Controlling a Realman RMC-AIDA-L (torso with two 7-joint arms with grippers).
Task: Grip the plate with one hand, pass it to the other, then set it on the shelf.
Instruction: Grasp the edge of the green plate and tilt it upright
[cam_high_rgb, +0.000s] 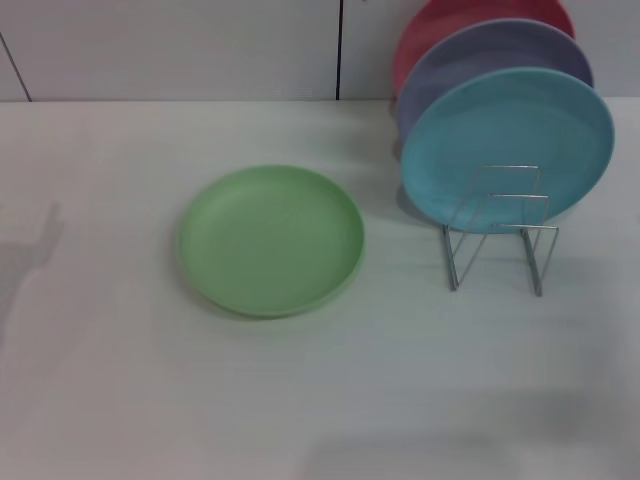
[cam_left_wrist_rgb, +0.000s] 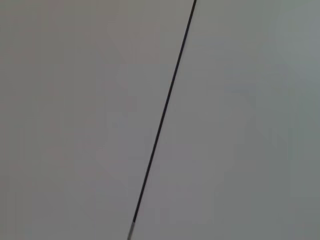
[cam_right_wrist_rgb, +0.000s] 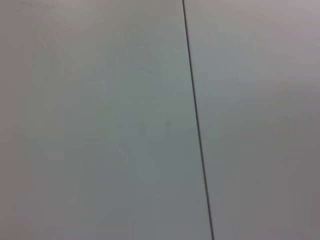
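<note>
While plate (cam_high_rgb: 271, 240) lies flat, turquoise plate (cam_high_rgb: 507, 146) fills shelf (cam_high_rgb: 500, 226).

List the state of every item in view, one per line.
light green plate: flat on the table, untouched
wire plate rack: upright, front slots free
turquoise-blue plate: on edge in the rack, frontmost
lavender plate: on edge behind it
pink-red plate: on edge, rearmost
left and right hands: out of view

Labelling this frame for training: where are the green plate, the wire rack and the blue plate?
green plate (cam_high_rgb: 271, 238), head view, middle of its flat base.
wire rack (cam_high_rgb: 497, 232), head view, front wire loop.
blue plate (cam_high_rgb: 505, 135), head view, centre of its face.
</note>
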